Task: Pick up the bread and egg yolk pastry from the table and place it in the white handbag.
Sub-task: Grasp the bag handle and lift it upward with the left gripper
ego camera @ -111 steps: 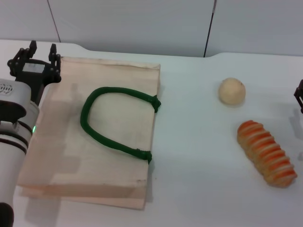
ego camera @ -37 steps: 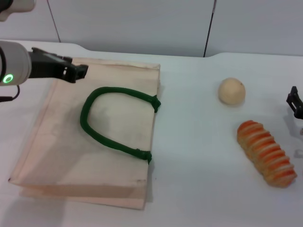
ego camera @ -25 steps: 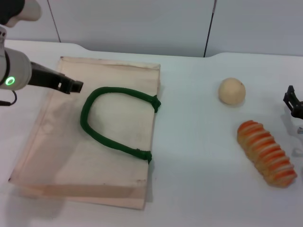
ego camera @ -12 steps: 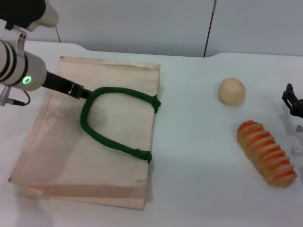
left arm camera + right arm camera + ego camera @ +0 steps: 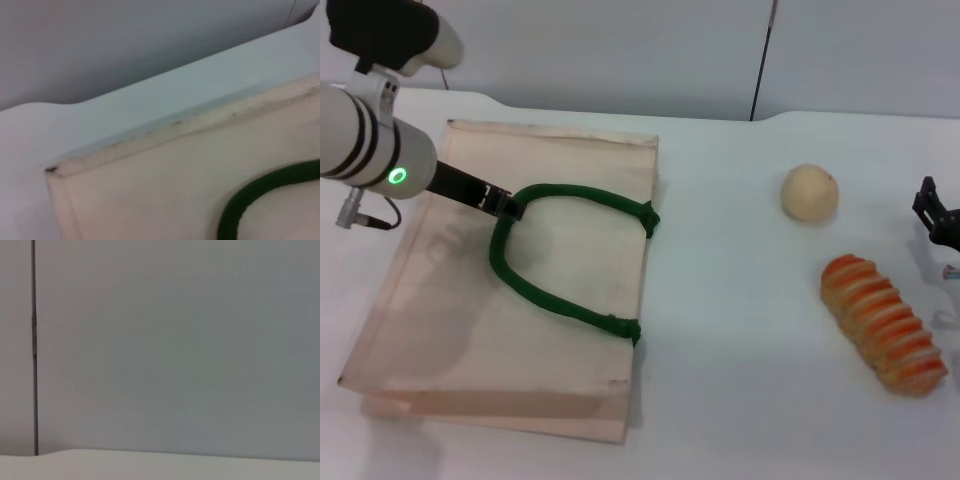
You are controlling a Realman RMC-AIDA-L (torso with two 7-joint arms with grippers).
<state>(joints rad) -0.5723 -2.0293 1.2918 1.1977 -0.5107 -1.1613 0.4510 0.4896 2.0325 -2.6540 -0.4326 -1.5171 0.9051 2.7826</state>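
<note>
The white handbag (image 5: 450,330) lies flat on the table at the left, its dark green loop handle (image 5: 550,300) resting on top. My left gripper (image 5: 506,205) reaches in from the left and its tip is at the far curve of the handle. The left wrist view shows the bag's far corner (image 5: 165,190) and a piece of the handle (image 5: 250,195). The egg yolk pastry (image 5: 810,193), a pale beige ball, sits at the right. The orange-and-cream striped bread (image 5: 885,323) lies nearer, to its right. My right gripper (image 5: 934,218) is at the right edge, beyond the bread.
The white table (image 5: 740,330) has bare room between the bag and the two foods. A grey wall (image 5: 620,50) runs behind the table. The right wrist view shows only that wall (image 5: 175,340) and a strip of table edge.
My left arm has swung up and over the bag, and its gripper has moved right and down to the handle's curve. The right gripper has crept slightly inward. Bag and foods have not moved.
</note>
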